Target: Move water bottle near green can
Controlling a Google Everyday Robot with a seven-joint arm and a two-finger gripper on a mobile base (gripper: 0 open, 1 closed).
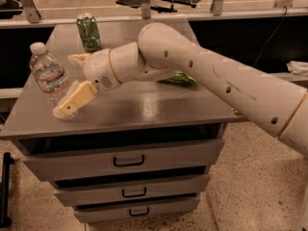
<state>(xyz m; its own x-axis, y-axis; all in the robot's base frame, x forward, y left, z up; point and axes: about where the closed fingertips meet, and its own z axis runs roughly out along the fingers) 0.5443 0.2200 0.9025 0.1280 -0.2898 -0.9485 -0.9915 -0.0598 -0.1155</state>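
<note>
The water bottle [47,72], clear ribbed plastic with a white cap, stands upright at the left edge of the grey cabinet top [154,110]. The green can [89,32] stands upright at the back, behind and to the right of the bottle. My gripper [66,84] is low over the top, right beside the bottle, and open. Its near finger [74,100] lies in front of the bottle's lower part. Its far finger [78,59] is behind the bottle's right side. The bottle sits partly between them, and I see no squeeze on it.
A flat green snack bag [179,79] lies mid-top, mostly hidden behind my arm [202,71]. The cabinet has three drawers [129,160] below. A railing and floor lie beyond the back edge. The bottle stands close to the top's left edge.
</note>
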